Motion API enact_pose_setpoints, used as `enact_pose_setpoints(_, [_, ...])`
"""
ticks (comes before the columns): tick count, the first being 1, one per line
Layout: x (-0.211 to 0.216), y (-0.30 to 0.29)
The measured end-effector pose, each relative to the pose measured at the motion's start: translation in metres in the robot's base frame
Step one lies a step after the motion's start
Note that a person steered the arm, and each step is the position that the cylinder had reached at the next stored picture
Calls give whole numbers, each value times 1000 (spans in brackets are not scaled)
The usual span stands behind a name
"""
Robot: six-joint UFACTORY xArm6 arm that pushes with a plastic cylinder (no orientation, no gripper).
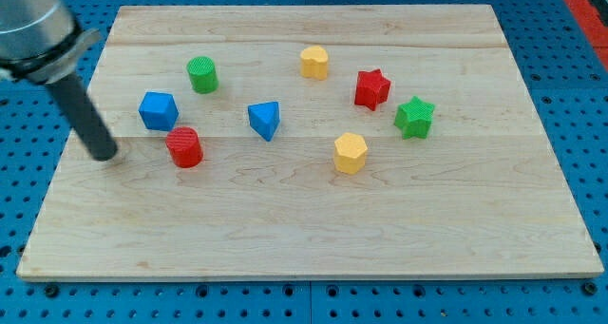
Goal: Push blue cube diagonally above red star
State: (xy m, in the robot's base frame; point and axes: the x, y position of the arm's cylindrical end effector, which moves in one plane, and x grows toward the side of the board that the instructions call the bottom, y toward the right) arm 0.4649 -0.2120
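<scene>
Rod tip down on worktop [313, 229], left of blue cube [158, 110].

No fingers on this arm, nothing held; my tip [104, 156] near blue cube, toward view's lower left, apart from it. Red cylinder [184, 146] just below-right of blue cube; red star [372, 88] well apart, to view's right.

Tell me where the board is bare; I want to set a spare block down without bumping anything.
Free: the wide strip along the wooden board's bottom edge, below the yellow hexagon block, and the right side past the green star. Crowded: the left, where my tip sits beside the blue cube and red cylinder.
</scene>
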Motion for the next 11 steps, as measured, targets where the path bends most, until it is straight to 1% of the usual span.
enact_pose_setpoints(1, [4, 78])
enact_pose_setpoints(2, [18, 34])
enact_pose_setpoints(3, [4, -10])
enact_pose_setpoints(4, [-45, -35])
enact_pose_setpoints(5, [-54, 14])
enact_pose_setpoints(7, [-83, 8])
enact_pose_setpoints(8, [-81, 42])
enact_pose_setpoints(9, [-75, 44])
enact_pose_setpoints(10, [-86, 42])
enact_pose_setpoints(11, [-92, 80])
